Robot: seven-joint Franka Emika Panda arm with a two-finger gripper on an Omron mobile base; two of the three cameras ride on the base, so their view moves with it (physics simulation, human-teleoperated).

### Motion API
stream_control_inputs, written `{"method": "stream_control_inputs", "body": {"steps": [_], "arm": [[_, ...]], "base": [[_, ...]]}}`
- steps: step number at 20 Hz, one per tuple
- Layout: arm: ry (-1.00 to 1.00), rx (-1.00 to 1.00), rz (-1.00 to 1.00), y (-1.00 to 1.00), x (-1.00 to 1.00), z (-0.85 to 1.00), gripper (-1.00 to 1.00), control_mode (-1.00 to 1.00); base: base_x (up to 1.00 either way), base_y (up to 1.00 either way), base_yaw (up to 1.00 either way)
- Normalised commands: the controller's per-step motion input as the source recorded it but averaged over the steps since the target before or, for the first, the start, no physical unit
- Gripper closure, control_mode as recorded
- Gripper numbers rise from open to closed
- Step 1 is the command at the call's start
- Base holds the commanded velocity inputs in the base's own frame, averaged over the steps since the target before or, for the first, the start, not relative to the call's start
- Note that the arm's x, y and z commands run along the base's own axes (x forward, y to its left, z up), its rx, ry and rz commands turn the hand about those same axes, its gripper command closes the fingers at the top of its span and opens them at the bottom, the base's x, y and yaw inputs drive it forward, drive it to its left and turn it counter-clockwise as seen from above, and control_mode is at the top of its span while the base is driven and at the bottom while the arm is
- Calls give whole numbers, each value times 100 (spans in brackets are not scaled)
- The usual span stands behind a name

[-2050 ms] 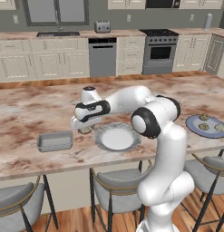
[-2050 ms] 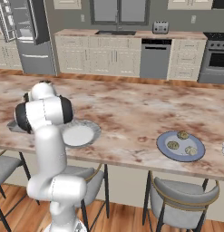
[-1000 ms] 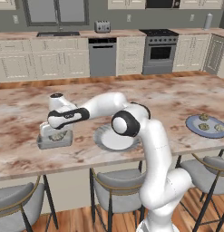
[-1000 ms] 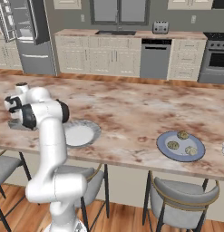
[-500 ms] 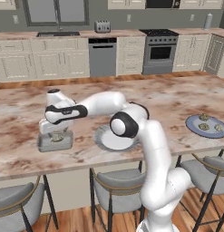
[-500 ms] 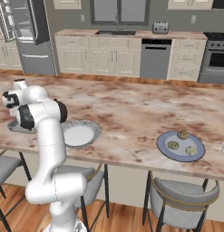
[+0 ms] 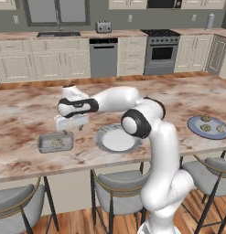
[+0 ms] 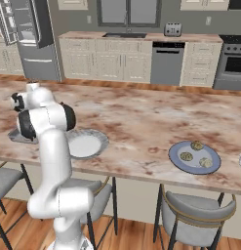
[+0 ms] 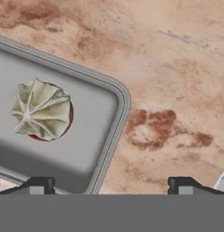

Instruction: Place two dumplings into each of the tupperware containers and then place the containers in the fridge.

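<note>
Claw (image 9: 109,183) spread wide and empty above the tupperware container (image 9: 95,136) holding one dumpling (image 9: 41,110).

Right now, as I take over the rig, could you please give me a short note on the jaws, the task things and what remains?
Gripper: jaws open, holding nothing, above the counter just right of the shallow pale grey rectangular container.
One pleated tan dumpling lies in that container.
Three more tan dumplings sit on the round grey-blue plate at the counter's right end.
The round white plate holds nothing.
The tall grey fridge stands open at far left.
Left: three dumplings to place, then both containers into the fridge.
</note>
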Motion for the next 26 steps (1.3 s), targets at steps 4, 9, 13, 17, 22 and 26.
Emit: {"method": "stream_control_inputs", "body": {"steps": [4, 9, 13, 17, 22, 26], "arm": [[2, 2, -19, -100, -3, -47, -100, -100], [0, -2, -28, -98, 21, -22, -100, -100], [5, -8, -29, -98, 63, 25, -100, -100], [13, -7, -31, -100, 47, 16, -100, -100], [13, 0, -26, -100, 10, 0, -100, -100], [15, 0, -26, -100, 0, 0, -100, -100]], "base": [[0, 0, 0], [0, 0, 0], [0, 0, 0], [0, 0, 0], [0, 0, 0], [0, 0, 0]]}}
